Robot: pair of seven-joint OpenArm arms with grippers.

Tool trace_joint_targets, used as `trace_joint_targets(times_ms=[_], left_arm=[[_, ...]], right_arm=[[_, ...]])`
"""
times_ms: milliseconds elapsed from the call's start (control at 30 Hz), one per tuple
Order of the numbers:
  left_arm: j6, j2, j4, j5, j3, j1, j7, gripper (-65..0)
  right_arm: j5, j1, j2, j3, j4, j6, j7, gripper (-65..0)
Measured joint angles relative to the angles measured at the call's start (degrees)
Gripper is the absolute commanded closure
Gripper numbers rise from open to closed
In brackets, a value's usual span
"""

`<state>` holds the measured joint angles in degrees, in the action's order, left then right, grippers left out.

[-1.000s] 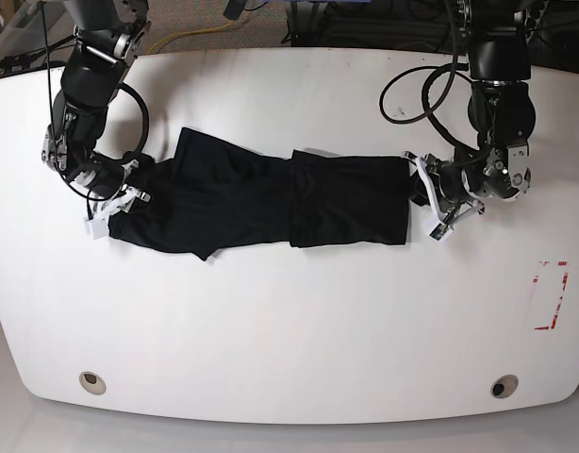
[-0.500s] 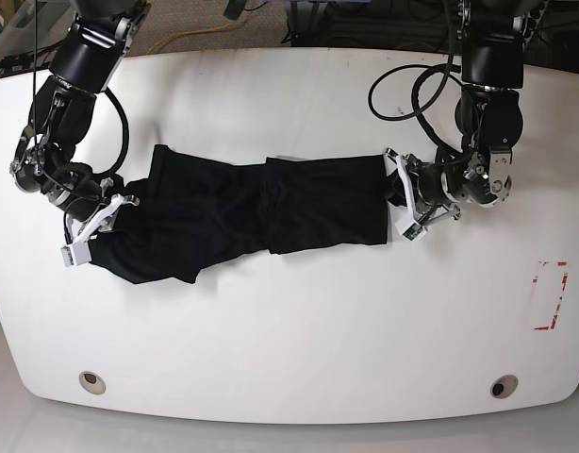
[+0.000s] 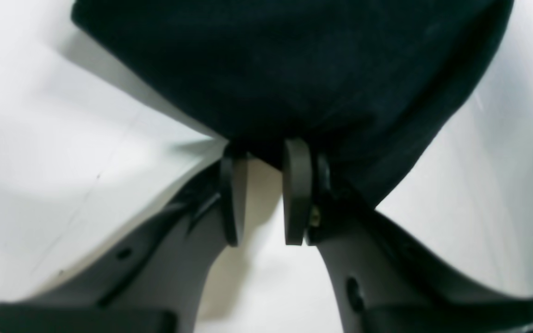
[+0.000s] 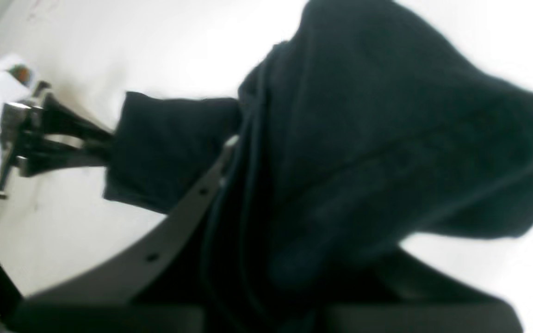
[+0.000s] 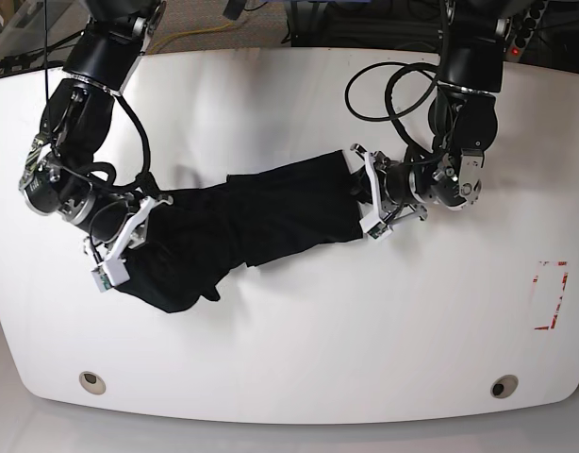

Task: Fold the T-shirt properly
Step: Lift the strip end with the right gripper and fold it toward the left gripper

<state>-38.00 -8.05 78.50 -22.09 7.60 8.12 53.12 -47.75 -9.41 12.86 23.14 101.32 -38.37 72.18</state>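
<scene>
The black T-shirt (image 5: pixel 261 212) lies as a long, rumpled band across the white table (image 5: pixel 299 330), slanting down toward the front left. At its right end my left gripper (image 5: pixel 367 203) pinches the hem. The left wrist view shows the cloth (image 3: pixel 294 69) caught at the tips of that gripper (image 3: pixel 266 148). My right gripper (image 5: pixel 127 243) is shut on the bunched left end. In the right wrist view the cloth (image 4: pixel 363 138) drapes over the gripper and hides its tips; only one finger (image 4: pixel 155 252) shows.
A red-marked rectangle (image 5: pixel 551 294) sits on the table at the right. Two round holes (image 5: pixel 92 381) (image 5: pixel 503 386) lie near the front edge. Black cables (image 5: pixel 393 85) loop beside the arm at the back right.
My left gripper has carried its end of the T-shirt leftward. My right gripper has pulled its end toward the front. The band has gone from straight to slanted and more bunched.
</scene>
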Motion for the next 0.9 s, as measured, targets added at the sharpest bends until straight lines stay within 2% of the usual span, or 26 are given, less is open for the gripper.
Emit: trace_joint_targets(times_ms=[167, 333, 467, 500, 600, 700, 900], left_arm=[[0.0, 0.4, -0.1, 0.4, 0.1, 0.1, 0.2, -11.8], [0.0, 0.2, -0.1, 0.3, 0.1, 0.1, 0.2, -11.8], [0.0, 0.4, -0.1, 0.3, 0.1, 0.0, 0.1, -11.8], [0.0, 0.3, -0.1, 0.2, 0.1, 0.0, 0.1, -11.8], [0.0, 0.3, -0.1, 0.2, 0.1, -0.2, 0.0, -11.8], [0.0, 0.2, -0.1, 0.1, 0.0, -0.2, 0.0, -11.8], [0.0, 0.4, -0.1, 0.0, 0.0, -0.2, 0.0, -11.8]], right_arm=[[0.4, -0.1, -2.6, -6.7, 1.3, -0.1, -0.1, 0.0], [7.3, -0.3, -3.1, -12.8, 1.3, -0.2, -1.9, -0.3], [12.4, -0.3, -3.3, -20.7, 0.5, 0.0, -7.1, -16.8], [14.1, -0.3, -3.5, -22.7, 0.1, 0.0, -8.8, -23.0], [17.7, -0.3, -4.1, -26.4, -1.3, -0.3, -12.2, -33.6], [22.7, -0.3, -5.1, -28.5, -2.9, -0.1, -13.2, -36.8], [33.2, -0.3, -11.9, -29.0, -6.3, -0.1, -16.8, -37.1]])
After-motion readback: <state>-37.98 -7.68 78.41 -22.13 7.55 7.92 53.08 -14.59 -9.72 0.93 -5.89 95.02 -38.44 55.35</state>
